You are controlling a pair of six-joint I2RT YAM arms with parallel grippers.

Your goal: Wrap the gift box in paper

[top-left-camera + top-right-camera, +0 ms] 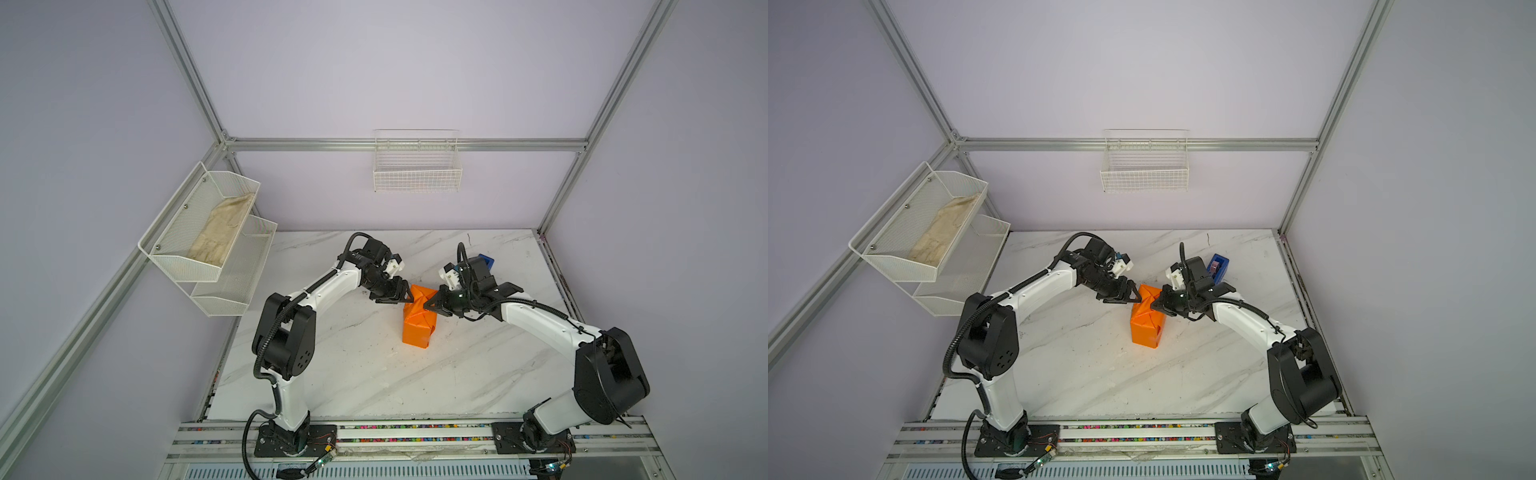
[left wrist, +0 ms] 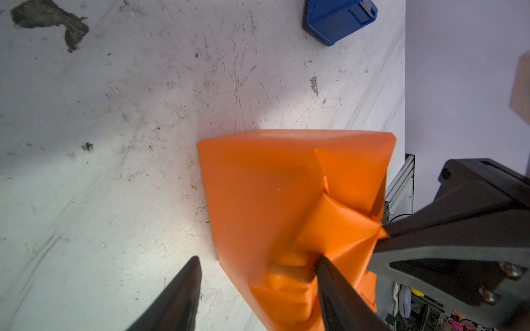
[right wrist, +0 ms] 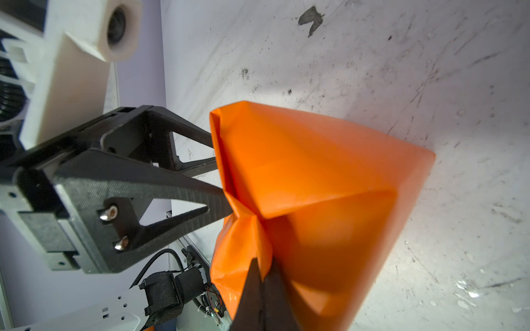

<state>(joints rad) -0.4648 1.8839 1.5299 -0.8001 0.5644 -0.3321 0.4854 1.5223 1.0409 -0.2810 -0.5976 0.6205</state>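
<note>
The paper (image 1: 419, 328) (image 1: 1145, 328) is folded into an upright orange package standing mid-table; the gift box is hidden inside it. My left gripper (image 1: 408, 296) (image 1: 1137, 296) is open at the package's top left edge. In the left wrist view its gripper (image 2: 258, 258) has one finger dug into the top folds of the paper (image 2: 272, 195) and the other out over bare table. My right gripper (image 1: 426, 306) (image 1: 1153, 307) (image 3: 262, 265) is shut on a raised flap of the paper (image 3: 315, 172) at the top right.
A blue tape dispenser (image 1: 485, 262) (image 1: 1219, 266) (image 2: 338, 20) sits behind the right wrist. A mesh shelf (image 1: 174, 249) on the left wall holds a beige cloth (image 1: 224, 232). A wire basket (image 1: 417, 174) hangs on the back wall. The marble table (image 1: 353, 365) is scuffed.
</note>
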